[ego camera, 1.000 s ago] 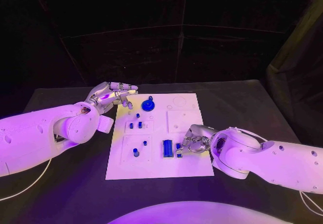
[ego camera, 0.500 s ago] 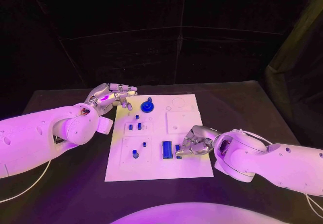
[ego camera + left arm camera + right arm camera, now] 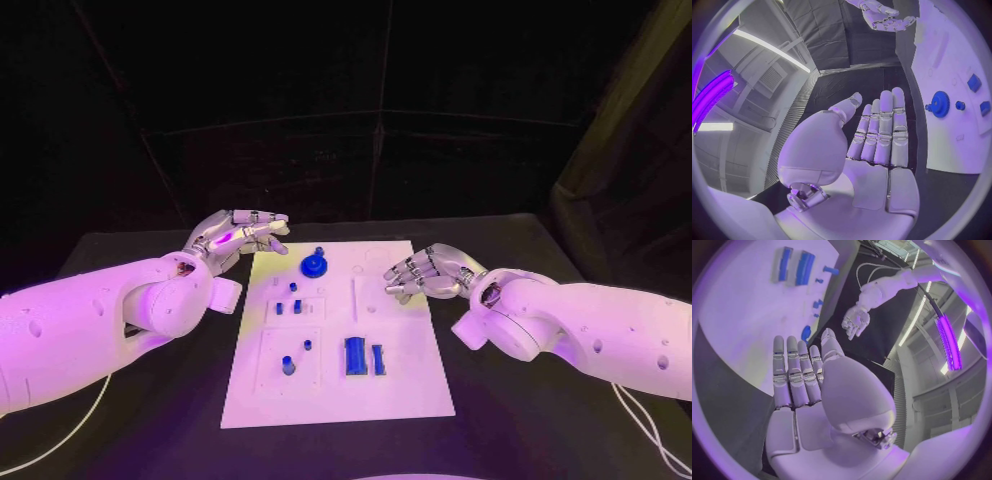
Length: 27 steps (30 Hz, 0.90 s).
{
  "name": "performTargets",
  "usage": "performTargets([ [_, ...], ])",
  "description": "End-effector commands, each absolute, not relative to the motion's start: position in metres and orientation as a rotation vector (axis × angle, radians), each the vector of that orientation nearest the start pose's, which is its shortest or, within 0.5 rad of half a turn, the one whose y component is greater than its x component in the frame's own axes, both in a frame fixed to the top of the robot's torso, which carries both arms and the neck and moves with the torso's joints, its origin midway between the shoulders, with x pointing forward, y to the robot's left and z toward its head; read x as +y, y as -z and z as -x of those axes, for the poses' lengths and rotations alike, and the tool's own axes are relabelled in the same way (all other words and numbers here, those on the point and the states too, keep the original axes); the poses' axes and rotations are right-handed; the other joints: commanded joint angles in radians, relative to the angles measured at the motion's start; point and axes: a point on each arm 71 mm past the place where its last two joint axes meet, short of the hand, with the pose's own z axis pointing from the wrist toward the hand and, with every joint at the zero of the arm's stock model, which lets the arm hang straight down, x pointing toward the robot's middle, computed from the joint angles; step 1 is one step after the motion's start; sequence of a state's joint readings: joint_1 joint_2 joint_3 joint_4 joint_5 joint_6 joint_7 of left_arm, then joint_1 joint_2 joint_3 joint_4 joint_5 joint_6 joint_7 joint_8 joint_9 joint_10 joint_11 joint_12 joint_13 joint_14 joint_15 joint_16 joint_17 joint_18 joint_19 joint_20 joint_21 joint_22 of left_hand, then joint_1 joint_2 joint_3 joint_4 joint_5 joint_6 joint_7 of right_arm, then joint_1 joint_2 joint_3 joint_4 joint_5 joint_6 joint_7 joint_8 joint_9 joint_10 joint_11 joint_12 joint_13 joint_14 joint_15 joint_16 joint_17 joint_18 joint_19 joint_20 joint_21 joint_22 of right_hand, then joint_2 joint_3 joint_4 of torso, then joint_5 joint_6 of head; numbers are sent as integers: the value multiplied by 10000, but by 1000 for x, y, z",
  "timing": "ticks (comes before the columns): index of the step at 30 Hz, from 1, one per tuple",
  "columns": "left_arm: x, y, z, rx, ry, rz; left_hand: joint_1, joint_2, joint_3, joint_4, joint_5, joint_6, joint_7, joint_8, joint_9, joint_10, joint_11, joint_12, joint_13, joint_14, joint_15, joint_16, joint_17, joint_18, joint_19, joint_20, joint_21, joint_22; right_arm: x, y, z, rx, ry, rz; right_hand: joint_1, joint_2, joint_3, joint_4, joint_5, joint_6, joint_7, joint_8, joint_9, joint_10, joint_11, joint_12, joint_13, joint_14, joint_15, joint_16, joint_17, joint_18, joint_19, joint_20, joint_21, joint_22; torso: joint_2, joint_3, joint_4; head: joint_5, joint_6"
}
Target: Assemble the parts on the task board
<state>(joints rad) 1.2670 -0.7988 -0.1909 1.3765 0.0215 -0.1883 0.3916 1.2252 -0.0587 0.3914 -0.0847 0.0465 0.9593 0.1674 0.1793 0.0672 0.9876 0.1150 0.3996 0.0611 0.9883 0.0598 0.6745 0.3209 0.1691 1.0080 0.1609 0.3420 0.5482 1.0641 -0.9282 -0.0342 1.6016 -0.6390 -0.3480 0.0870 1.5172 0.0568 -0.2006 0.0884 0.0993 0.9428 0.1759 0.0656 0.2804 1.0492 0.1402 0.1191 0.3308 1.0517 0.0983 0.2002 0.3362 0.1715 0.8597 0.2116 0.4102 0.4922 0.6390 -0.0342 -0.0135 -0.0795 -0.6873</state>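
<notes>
1. Looking down from the head: the white rectangular task board (image 3: 340,345) on the black table (image 3: 534,400) carries small blue plastic parts (image 3: 355,356) and a round blue gear (image 3: 315,265) at 12 o'clock; progress unclear.
2. Left wrist: left hand (image 3: 873,145), fingers together, straight, empty.
3. Right wrist: right hand (image 3: 807,385) likewise.

The head camera looks down from above the robot at the tabletop (image 3: 144,250), taking in the whole board (image 3: 339,400) from some way off. Each wrist camera sits close behind its own hand, the left hand (image 3: 873,145) and the right hand (image 3: 811,380), looking along the fingers. All three views share the board and the gear (image 3: 315,264).
</notes>
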Motion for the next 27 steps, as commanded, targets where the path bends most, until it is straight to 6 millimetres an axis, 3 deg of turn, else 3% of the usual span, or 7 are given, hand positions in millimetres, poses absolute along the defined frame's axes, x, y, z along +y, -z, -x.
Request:
performTargets([
  [1, 232, 208, -514, 14295, 15570, 11690, -93, -57, -77, 81, 24, -35, -7, -147, -19, -89, 206, -616, -6, -437, 327, -1281, -563, -43, -770, 268, -821, -588, -228, 233, -467, 16017, -13815, -8956, -50, 49, -87, -279, -48, -56, -66, -18, -417, 98, 123, -254, -803, 72, 161, -644, -688, 109, 10, 177, -737, -582, -340, -72, -67, 17, 331],
  [17, 237, 224, -540, 12997, 14445, 12051, 202, 229, -1071, 192, 33, 2, -178, -1067, -16, 126, 643, -2746, 13, -563, 947, -4737, -2222, 171, -2494, 1183, -2729, -2698, -230, 243, -522, 14516, -14388, -10358, -891, 482, -84, -1372, 43, -75, 171, -19, -1797, 65, 182, -530, -2678, 1014, 219, -1292, -2641, 136, 1327, 207, -2669, -2539, -589, 22, 37, 137, 994],
  [18, 235, 226, -538, 13638, 14491, 12025, -3558, 587, -1891, 847, -465, -2926, -625, -1793, -672, -2905, 101, -3102, -611, -3407, 495, -5316, -3209, -506, -4806, 345, -3420, -3526, -233, 247, -521, 14868, -13510, -10363, -5127, 161, 545, -884, -256, -2899, -403, -656, -2090, -3135, -304, -1191, -3308, -2482, -135, -2002, -3362, -517, -1684, -480, -3081, -3242, -575, -17, -12, 124, 940],
  [20, 234, 227, -538, 13627, 14465, 12031, -3962, 587, -2007, 847, -465, -3221, -673, -1793, -672, -3227, 40, -3166, -611, -3688, 438, -5418, -3209, -507, -5041, 249, -3420, -3639, -232, 246, -521, 14826, -13504, -10384, -5670, 137, 587, -884, -283, -3191, -469, -656, -2804, -3442, -360, -1191, -3308, -2807, -192, -2002, -3362, -517, -1959, -576, -3138, -3342, -592, -1, -5, 155, 937],
  [21, 234, 227, -537, 13615, 14438, 12037, -4273, 587, -2088, 847, -465, -3456, -711, -1793, -672, -3473, -2, -3201, -611, -3917, 397, -5466, -3209, -507, -5228, 180, -3420, -3709, -232, 246, -520, 14784, -13499, -10406, -6025, -568, 643, -884, -993, -3422, -515, -656, -2804, -3699, -398, -1191, -3308, -3088, -223, -2002, -3362, -517, -2204, -632, -3176, -3402, -610, 16, 2, 187, 934],
  [24, 231, 228, -533, 13559, 14312, 12063, -5167, 587, -2288, 847, -465, -4142, -821, -1793, -672, -4187, -132, -3294, -611, -4582, 285, -5614, -3209, -581, -5765, -18, -3420, -3906, -229, 245, -517, 14585, -13468, -10511, -7018, -568, 791, -884, -993, -4073, -648, -656, -2804, -4437, -507, -1191, -3308, -3895, -983, -2002, -3362, -591, -2899, -796, -3279, -3567, -693, 97, 35, 337, 919],
  [27, 225, 231, -525, 13442, 14066, 12105, -6071, 587, -2502, 847, -465, -4838, -930, -1793, -672, -4914, -262, -3996, -611, -5261, 173, -5756, -3209, -667, -6316, -221, -3420, -4107, -224, 243, -511, 14208, -13391, -10717, -8071, -568, 943, -884, -993, -4767, -789, -656, -2804, -5221, -623, -1191, -3308, -4753, -983, -2002, -3362, -688, -3638, -966, -3386, -3742, -837, 236, 91, 596, 893],
])
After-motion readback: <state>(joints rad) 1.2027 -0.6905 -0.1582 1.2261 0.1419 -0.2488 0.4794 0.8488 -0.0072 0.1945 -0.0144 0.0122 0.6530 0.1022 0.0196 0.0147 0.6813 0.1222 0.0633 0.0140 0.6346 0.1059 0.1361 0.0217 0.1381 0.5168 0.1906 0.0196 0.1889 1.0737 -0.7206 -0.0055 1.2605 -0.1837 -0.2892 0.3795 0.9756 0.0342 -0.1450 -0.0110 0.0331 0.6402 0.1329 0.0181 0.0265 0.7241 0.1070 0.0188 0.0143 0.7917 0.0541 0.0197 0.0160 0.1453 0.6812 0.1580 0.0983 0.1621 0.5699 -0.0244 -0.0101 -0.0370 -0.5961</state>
